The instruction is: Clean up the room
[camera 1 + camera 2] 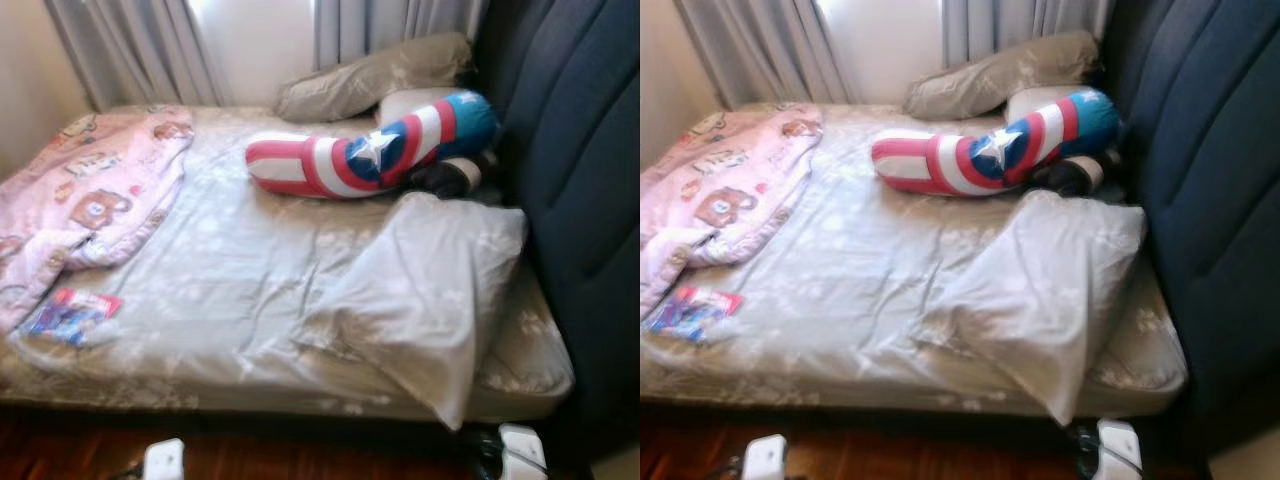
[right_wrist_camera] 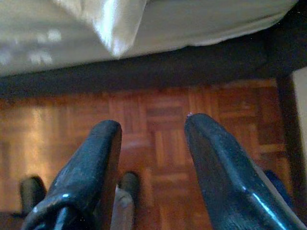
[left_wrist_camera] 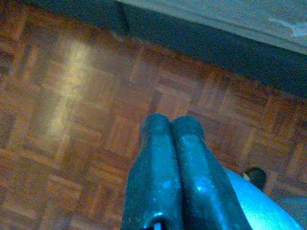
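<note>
Facing an unmade bed [image 1: 250, 290] from its near side. Near right, a grey pillow [image 1: 420, 300] hanging over the mattress edge: soft, light, floppy; probably best pinched at the near corner. Far centre, a striped star bolster [image 1: 370, 155]: bulky, squashy, light. Far left, a pink blanket [image 1: 95, 190], limp, likely to drag. Near left, a small glossy packet [image 1: 70, 313], thin and probably slippery. Left gripper [image 3: 171, 127] low over parquet floor [image 3: 72, 120], fingers pressed together, empty. Right gripper [image 2: 152, 130] beside the bed, fingers parted, empty.

Bed middle open, edges crowded.
I see bare sheet [image 1: 230, 270] mid-bed; blanket [image 1: 90, 190] left, bolster [image 1: 370, 155] behind, pillow [image 1: 420, 290] right, headboard [image 1: 580, 200] beyond.
</note>
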### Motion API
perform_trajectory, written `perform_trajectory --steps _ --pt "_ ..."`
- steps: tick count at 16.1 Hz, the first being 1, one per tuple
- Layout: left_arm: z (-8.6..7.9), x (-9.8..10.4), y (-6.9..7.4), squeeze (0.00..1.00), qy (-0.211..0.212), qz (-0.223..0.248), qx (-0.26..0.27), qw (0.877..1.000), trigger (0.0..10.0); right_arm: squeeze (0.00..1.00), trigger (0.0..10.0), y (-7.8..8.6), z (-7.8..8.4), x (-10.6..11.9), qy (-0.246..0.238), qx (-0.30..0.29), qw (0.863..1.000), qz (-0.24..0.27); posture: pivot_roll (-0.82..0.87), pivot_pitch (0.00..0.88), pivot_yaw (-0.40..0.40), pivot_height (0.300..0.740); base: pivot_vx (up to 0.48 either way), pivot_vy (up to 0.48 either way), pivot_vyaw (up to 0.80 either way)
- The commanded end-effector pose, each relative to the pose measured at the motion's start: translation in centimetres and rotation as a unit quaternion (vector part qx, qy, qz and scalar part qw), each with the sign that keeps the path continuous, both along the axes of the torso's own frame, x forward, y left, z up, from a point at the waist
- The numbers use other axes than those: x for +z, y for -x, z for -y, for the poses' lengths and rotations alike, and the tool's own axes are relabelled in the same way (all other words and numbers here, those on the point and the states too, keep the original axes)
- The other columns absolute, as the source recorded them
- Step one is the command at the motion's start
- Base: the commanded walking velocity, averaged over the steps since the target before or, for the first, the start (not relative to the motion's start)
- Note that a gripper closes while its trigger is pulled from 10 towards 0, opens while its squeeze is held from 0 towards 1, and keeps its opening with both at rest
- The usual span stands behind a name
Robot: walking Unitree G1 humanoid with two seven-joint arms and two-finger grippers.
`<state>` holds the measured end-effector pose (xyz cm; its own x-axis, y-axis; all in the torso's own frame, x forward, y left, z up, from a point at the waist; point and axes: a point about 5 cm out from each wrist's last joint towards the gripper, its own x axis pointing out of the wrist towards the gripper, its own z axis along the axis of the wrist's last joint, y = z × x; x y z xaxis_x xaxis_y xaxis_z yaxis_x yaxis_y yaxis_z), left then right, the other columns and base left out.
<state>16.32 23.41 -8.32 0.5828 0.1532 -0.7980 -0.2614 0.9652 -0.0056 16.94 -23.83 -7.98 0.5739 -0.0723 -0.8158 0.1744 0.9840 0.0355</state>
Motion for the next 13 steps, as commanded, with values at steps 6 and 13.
perform_trajectory --steps 6,13 --pt "0.7 0.0 -0.5 0.00 0.006 0.004 -0.006 1.000 10.0 0.00 10.0 0.8 0.8 -0.1 0.006 -0.015 1.000 -0.008 -0.03 0.000 0.011 0.740 0.314 0.000 0.00" --pt "0.4 2.0 -3.9 0.00 -0.021 0.074 -0.030 0.997 10.0 0.00 10.0 0.4 0.8 0.2 -0.002 -0.025 0.999 0.031 -0.04 0.000 0.022 0.740 0.134 0.000 0.00"
